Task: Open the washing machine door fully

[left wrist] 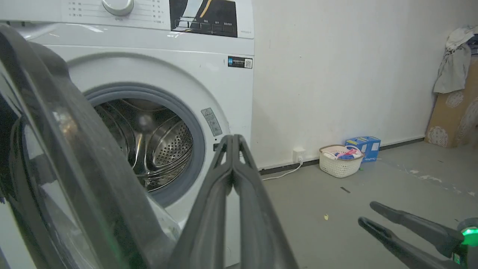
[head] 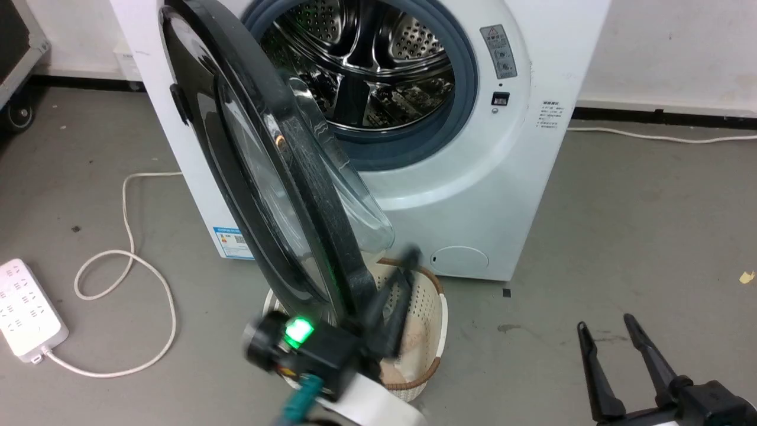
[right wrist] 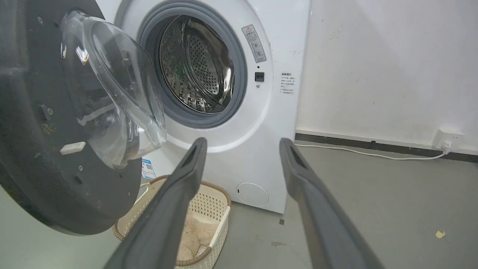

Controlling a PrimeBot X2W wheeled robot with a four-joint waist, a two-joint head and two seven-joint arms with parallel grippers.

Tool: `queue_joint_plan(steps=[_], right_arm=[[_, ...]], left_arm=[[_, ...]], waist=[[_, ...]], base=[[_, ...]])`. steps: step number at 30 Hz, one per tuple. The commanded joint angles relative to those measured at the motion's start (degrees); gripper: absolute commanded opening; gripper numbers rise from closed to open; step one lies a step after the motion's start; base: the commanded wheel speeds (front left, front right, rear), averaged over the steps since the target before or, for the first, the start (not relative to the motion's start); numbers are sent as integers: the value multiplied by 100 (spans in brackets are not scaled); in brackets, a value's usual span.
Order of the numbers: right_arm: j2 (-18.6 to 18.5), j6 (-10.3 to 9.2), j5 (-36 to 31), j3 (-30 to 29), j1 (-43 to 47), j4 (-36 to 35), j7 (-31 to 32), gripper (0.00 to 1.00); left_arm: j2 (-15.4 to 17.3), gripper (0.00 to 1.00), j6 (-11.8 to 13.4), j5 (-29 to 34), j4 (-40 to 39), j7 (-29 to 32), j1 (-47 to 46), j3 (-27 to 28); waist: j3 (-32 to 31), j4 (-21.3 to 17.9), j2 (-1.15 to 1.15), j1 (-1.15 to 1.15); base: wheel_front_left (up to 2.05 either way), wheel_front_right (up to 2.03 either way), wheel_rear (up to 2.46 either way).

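The left gripper (left wrist: 232, 140), fingers pressed together on nothing, reaches forward low beside the inner face of the large round glossy black washing machine door (head: 236, 154), which stands swung halfway out. The right gripper (head: 606, 324) hangs spread, well apart.

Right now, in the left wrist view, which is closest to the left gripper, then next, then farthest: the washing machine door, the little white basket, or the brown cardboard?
From the left gripper:
1. washing machine door, close beside it on that view's left.
2. little white basket, across the floor by the wall.
3. brown cardboard, farthest back, right side.
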Motion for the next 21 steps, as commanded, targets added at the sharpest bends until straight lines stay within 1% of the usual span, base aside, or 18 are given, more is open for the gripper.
queue_joint_plan(steps=[1, 5, 7, 9, 12, 17, 21], right_arm=[[23, -4, 12, -7, -29, 15, -25, 100], [23, -4, -1, -6, -57, 29, -25, 100], [23, -4, -3, 2, -77, 34, -25, 100], [23, -4, 3, 5, -99, 45, -25, 100], [23, -4, 15, 6, -130, 59, -25, 100], [24, -4, 57, -33, -94, 98, -25, 100], [24, -4, 115, -36, -9, 117, -25, 100]], left_arm=[[10, 0, -3, -80, 148, 24, 102, -105], [10, 0, 84, -166, 920, 170, 125, -361], [9, 0, 178, -258, 1299, 188, 69, -364], [9, 0, 274, -357, 1622, 104, -13, -296], [10, 0, 350, -446, 1996, -94, -92, -188], [118, 0, 409, -502, 2279, -438, 44, -56], [253, 0, 526, -513, 2164, -580, 322, 28]], waist=[[47, -13, 0, 0], [149, -20, 0, 0], [185, -25, 0, 0], [215, -23, 0, 0], [242, -5, 0, 0], [180, 154, 0, 0], [96, 423, 0, 0]], base=[[0, 0, 0], [0, 0, 0], [0, 0, 0], [0, 0, 0], [0, 0, 0], [0, 0, 0], [0, 0, 0]])
